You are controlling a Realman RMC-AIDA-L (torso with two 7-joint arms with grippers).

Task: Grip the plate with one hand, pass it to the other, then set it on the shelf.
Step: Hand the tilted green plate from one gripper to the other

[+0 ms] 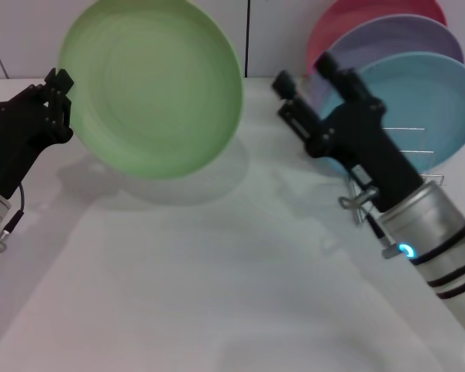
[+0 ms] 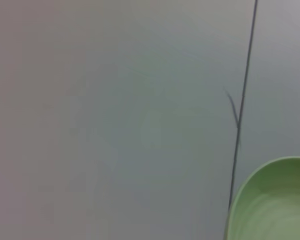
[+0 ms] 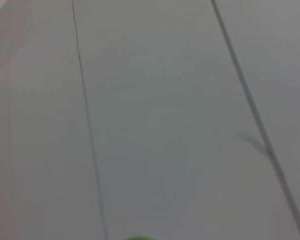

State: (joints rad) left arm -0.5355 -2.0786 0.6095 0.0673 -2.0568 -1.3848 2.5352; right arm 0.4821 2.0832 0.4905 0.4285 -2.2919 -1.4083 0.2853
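left gripper point(image 1: 60, 91), on the green-lit arm, is clamped on the left rim of the light green plate point(image 1: 151, 85), holding it lifted and tilted above the worktop point(image 1: 217, 294) toward its far left corner. right gripper point(image 1: 304, 71), on the blue-lit arm, hangs just beside the plate's right edge, not touching it, fingers spread wide. behind it the wire shelf point(image 1: 407, 155) at the far right corner holds 3 upright plates: turquoise plate point(image 1: 430, 93), lavender plate point(image 1: 403, 39), pink plate point(image 1: 372, 14).
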